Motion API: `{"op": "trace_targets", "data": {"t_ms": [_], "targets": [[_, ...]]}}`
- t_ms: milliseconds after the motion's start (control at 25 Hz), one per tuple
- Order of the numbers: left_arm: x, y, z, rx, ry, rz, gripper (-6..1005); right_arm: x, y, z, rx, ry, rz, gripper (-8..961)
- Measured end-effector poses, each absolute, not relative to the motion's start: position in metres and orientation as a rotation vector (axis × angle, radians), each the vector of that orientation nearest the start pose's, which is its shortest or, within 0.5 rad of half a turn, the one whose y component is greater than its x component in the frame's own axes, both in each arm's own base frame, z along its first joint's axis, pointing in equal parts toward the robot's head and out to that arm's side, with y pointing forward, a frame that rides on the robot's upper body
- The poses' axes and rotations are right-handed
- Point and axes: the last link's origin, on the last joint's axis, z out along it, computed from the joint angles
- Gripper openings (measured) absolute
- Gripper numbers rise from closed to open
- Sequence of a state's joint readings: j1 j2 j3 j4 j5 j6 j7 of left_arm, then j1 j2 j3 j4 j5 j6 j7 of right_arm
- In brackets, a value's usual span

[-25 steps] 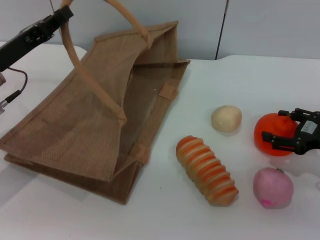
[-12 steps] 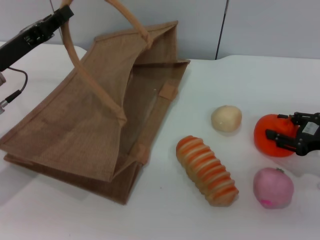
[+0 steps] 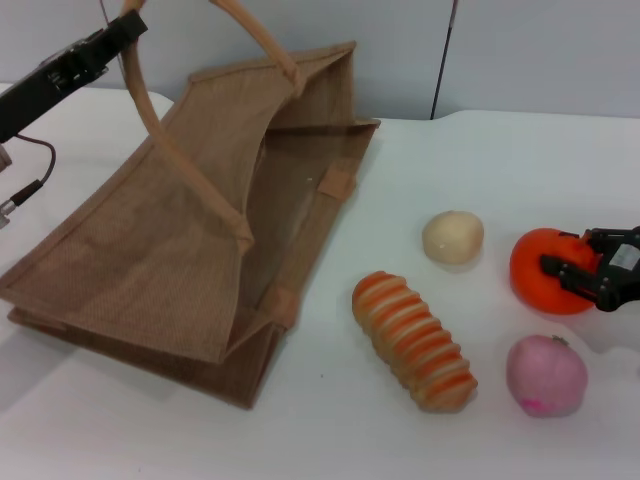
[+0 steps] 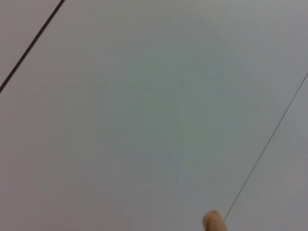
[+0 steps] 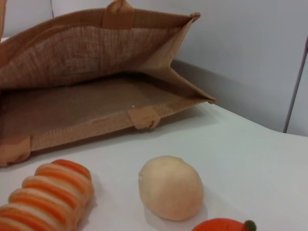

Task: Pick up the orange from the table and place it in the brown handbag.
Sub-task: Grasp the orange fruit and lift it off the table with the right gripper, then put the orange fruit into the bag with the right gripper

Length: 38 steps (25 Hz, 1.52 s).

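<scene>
The orange (image 3: 540,272) lies on the white table (image 3: 480,160) at the right. My right gripper (image 3: 571,252) is at the orange's right side, its black fingers open and lying over that side of the fruit. Only the orange's top shows in the right wrist view (image 5: 224,225). The brown handbag (image 3: 180,250) lies at the left with its mouth held open; it also shows in the right wrist view (image 5: 96,57). My left gripper (image 3: 122,32) is raised at the far left, shut on one looped handle (image 3: 150,110).
A striped orange-and-cream bread roll (image 3: 413,340) lies between the bag and the orange. A cream round ball (image 3: 452,237) sits behind it. A pink round fruit (image 3: 545,375) lies just in front of the orange. A grey wall stands behind the table.
My right gripper has shifted a little to the right over the orange and its fingers stand closer together. The left arm and the bag have not moved.
</scene>
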<state>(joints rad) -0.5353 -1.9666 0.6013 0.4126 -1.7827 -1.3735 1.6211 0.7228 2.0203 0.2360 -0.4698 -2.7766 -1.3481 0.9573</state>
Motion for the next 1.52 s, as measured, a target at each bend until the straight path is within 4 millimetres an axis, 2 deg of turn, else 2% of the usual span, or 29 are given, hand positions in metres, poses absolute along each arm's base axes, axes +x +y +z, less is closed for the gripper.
{"op": "trace_targets", "data": {"t_ms": [280, 680, 880, 1280, 1520], "targets": [[-0.282, 0.380, 0.085, -1.931, -0.983, -1.329, 125, 0.325, 0.353, 0.014, -2.519, 0.477, 0.340, 360], [-0.280, 0.377, 0.085, -1.946, -0.974, -1.348, 124, 0.308, 0.353, 0.024, -2.453, 0.387, 0.544, 273], [-0.275, 0.376, 0.084, -1.959, -0.963, -1.386, 124, 0.297, 0.352, 0.021, -2.464, 0.340, 0.621, 240], [-0.256, 0.376, 0.085, -2.015, -0.923, -1.483, 124, 0.238, 0.371, -0.018, -2.567, 0.131, 0.778, 175], [-0.246, 0.376, 0.085, -2.049, -0.904, -1.532, 124, 0.201, 0.381, -0.049, -2.630, 0.001, 0.784, 124]]}}
